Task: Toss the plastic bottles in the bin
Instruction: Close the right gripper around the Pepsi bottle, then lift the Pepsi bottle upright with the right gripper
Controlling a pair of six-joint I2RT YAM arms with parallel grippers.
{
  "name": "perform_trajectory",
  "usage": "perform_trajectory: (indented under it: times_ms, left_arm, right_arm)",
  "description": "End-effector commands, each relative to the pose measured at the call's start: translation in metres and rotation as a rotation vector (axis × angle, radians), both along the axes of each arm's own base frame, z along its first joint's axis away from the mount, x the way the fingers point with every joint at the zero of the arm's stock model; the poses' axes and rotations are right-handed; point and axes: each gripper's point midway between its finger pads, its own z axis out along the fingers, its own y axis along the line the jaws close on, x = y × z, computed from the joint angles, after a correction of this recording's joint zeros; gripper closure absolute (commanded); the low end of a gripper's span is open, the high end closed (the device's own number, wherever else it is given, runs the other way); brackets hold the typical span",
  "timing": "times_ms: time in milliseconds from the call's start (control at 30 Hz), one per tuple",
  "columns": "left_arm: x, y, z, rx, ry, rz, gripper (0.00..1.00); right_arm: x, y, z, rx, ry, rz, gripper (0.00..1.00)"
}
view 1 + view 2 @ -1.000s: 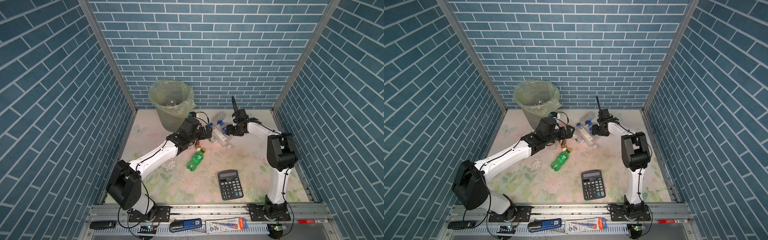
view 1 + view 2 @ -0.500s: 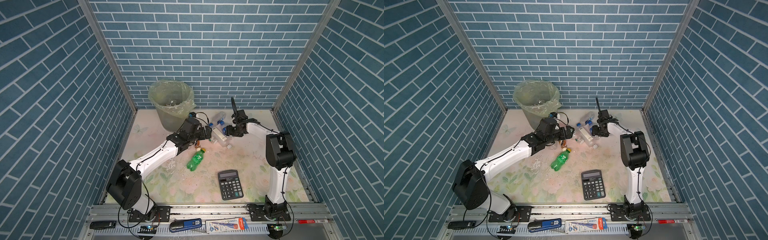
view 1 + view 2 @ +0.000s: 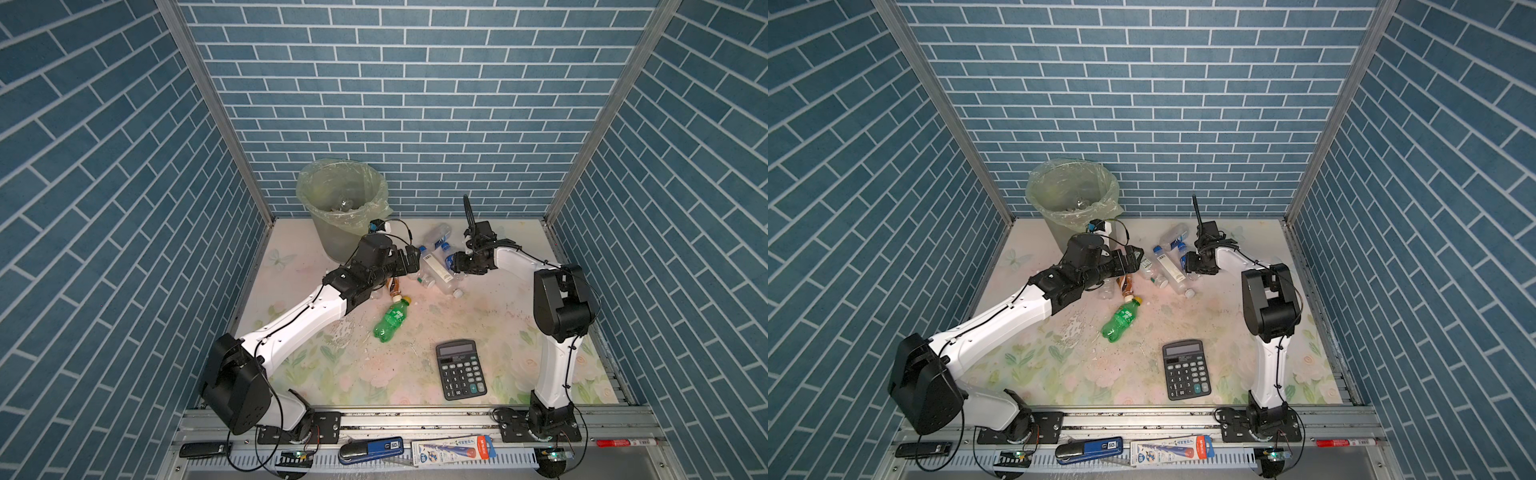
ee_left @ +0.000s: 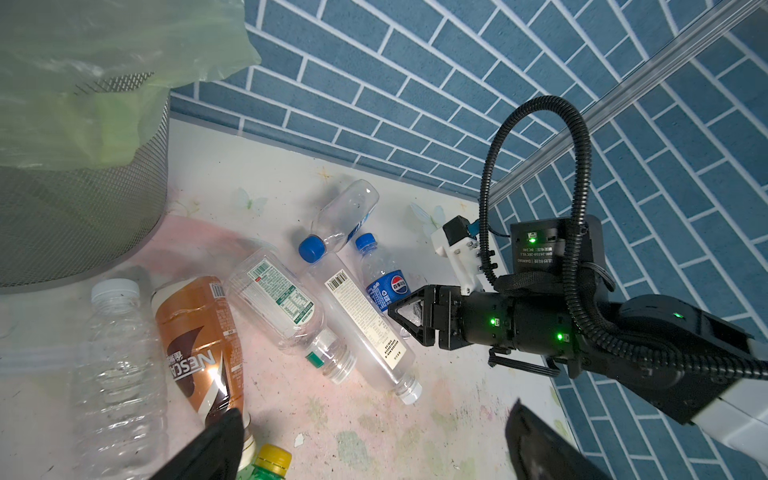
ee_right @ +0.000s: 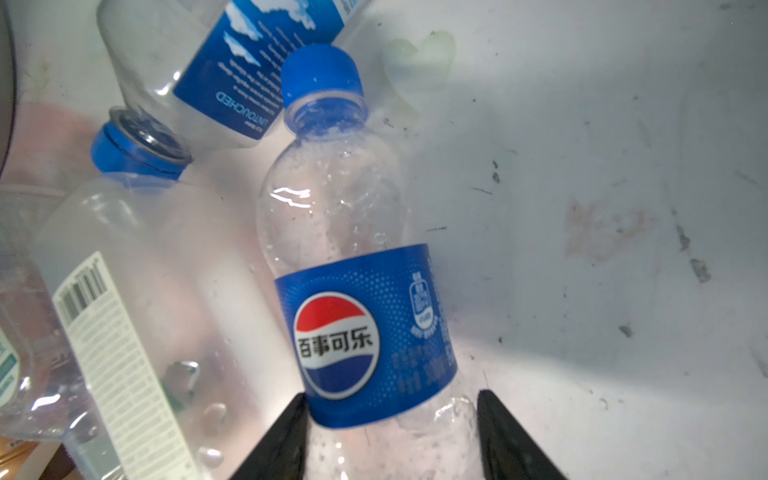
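Only wrist views show right tool (image 5: 392,397) straddling bottle (image 5: 365,332).

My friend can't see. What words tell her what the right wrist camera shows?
A clear Pepsi bottle with a blue cap lies on the pale table, its bottom end between the two black fingers of the right gripper; whether they touch it is unclear. Beside it lie a clear bottle with a barcode label and a blue-labelled clear bottle.

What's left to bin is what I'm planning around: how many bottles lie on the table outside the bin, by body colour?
Clear bottles: 5
Brown bottle: 1
Green bottle: 1
Total: 7 in view on the table
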Motion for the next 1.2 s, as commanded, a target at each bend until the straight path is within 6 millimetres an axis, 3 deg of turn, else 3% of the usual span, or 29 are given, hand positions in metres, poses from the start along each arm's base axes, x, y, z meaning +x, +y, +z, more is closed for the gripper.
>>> perform_trajectory:
  times_ms: [0,700,1167]
  left_arm:
    - [-0.003,-0.002,-0.006,0.001,0.013,-0.002,0.01]
    - [-0.012,0.010,0.000,0.013,-0.005,0.012,0.01]
    - [-0.015,0.012,-0.006,0.010,0.009,0.019,0.01]
  right_arm:
    - [-0.012,-0.010,0.000,-0.028,0.019,-0.025,0.39]
    - [-0.002,-0.008,-0.005,-0.039,0.029,-0.025,0.25]
    - [-0.005,-0.009,-0.001,-0.037,0.020,-0.028,0.40]
